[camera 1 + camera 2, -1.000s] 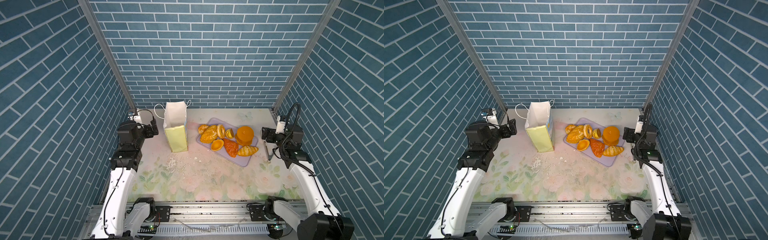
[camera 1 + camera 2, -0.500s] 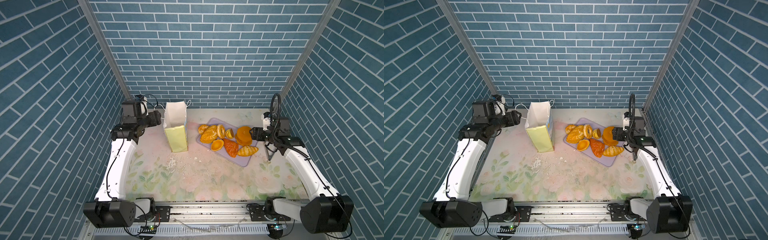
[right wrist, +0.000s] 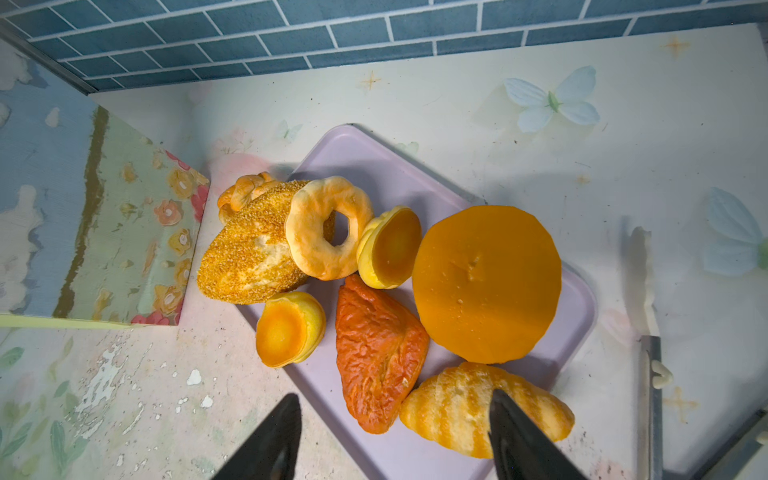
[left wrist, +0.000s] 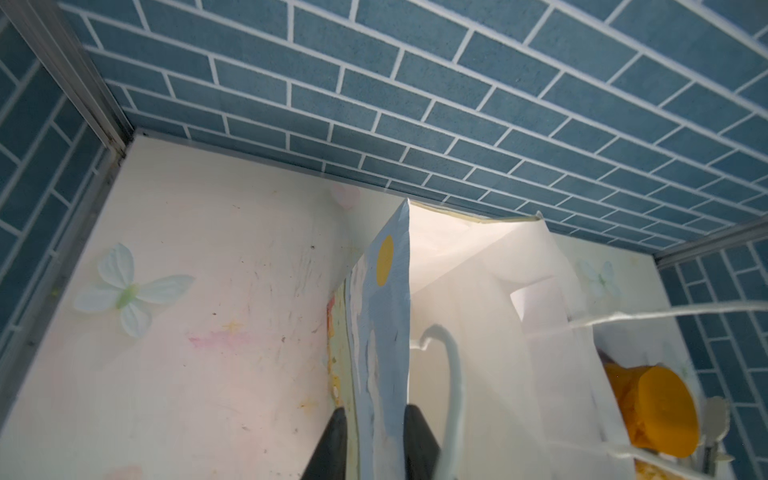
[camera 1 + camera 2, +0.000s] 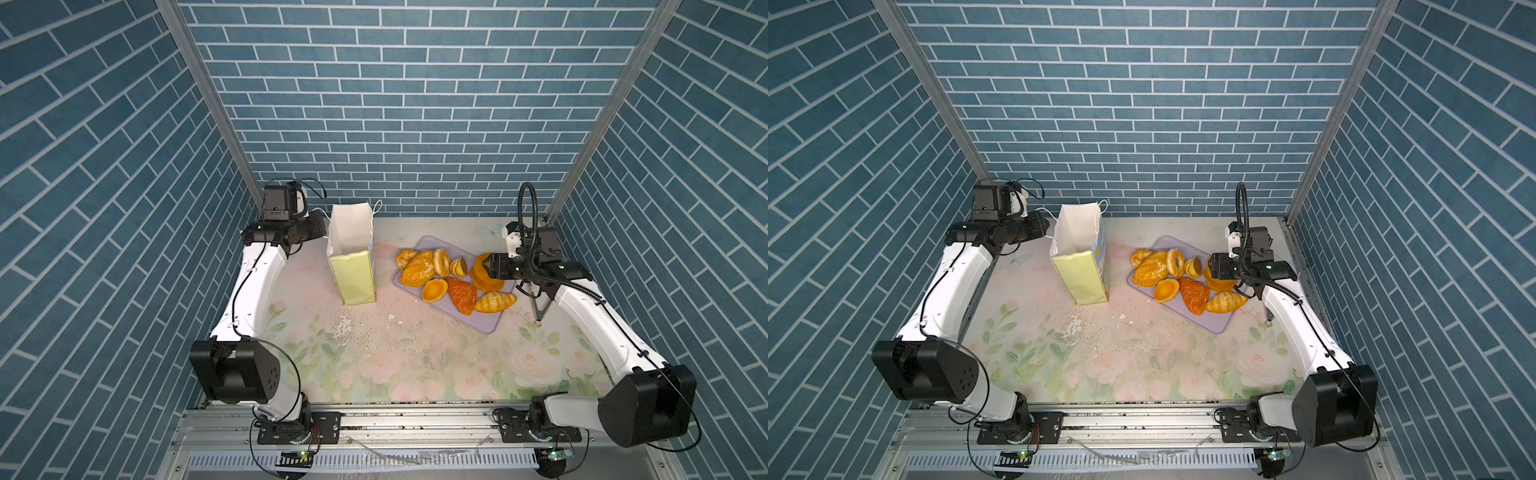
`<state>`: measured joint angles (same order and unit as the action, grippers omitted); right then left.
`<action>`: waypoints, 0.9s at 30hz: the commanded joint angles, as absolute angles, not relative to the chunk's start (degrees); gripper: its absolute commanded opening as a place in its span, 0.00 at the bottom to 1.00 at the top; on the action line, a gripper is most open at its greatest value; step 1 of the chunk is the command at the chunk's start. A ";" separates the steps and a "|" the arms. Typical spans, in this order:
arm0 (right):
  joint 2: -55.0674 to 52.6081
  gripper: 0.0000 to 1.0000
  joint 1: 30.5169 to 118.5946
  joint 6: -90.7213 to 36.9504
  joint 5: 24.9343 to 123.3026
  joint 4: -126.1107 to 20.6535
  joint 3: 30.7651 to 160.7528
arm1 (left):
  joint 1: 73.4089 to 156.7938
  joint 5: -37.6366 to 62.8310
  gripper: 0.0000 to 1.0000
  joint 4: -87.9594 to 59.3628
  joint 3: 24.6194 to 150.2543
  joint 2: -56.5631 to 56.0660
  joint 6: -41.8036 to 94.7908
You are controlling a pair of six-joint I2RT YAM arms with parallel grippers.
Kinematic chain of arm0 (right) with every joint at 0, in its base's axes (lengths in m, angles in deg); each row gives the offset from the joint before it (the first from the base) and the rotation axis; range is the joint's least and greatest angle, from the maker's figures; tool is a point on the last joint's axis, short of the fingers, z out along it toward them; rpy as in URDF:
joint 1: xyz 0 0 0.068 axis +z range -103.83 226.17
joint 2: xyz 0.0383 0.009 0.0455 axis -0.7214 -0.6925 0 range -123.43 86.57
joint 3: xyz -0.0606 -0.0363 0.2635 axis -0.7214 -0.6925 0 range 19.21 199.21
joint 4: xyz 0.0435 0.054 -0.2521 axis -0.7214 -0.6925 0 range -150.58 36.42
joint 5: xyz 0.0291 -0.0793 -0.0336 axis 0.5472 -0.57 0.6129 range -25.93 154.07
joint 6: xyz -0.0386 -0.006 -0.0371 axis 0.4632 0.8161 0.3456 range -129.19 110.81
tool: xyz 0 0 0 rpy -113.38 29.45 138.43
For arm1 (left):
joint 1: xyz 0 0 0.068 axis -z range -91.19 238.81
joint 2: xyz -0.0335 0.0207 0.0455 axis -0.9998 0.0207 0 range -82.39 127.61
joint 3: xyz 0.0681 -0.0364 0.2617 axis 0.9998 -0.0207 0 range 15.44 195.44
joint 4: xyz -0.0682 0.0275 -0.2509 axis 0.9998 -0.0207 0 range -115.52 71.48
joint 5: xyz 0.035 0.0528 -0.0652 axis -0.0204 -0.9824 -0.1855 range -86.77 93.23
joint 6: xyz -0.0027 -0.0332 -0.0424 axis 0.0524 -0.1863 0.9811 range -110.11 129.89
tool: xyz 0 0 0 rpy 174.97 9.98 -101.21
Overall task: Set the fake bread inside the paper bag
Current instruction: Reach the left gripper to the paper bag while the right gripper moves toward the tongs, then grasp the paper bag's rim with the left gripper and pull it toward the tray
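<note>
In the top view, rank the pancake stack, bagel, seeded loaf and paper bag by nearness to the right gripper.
1. pancake stack, partly covered by the right gripper.
2. bagel, to its left.
3. seeded loaf, further left.
4. paper bag, farthest left.

Clock set with 12 at the back wall.

Paper bag (image 5: 353,274): stands upright at 11 o'clock on the table, mouth open. Pale yellow-green front, light blue side, white inside, thin white cord handles (image 5: 377,206).

Fake bread (image 5: 1152,270): eight glossy pieces show, crowded on a lavender tray (image 5: 486,322) at 1 o'clock, apart from the bag.
- Seeded loaf (image 5: 417,268) at the cluster's 9.
- Knotted roll (image 5: 405,257) at 10.
- Bagel (image 5: 441,262) leaning on the loaf.
- Tart shell (image 5: 458,267) on edge at 12; another (image 5: 434,289) at 7.
- Red-brown turnover (image 5: 462,294) at 6.
- Striped croissant (image 5: 494,301) at 4.
- Orange pancake stack (image 5: 484,284) at 3, partly hidden.
</note>
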<state>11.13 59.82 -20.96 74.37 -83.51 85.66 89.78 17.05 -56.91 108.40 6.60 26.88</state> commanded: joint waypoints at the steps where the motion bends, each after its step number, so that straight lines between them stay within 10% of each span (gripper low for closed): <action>1: 10.50 0.70 60.71 -22.70 74.52 -84.84 87.71 | 90.03 19.76 0.07 -57.71 109.36 6.10 28.88; 27: 12.68 0.68 63.04 -23.73 74.88 -85.44 87.05 | 90.56 32.86 0.00 -58.68 91.17 -13.76 40.52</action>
<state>12.14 62.55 -22.46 74.42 -85.54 86.93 90.22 31.80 -57.92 92.62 -11.72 39.91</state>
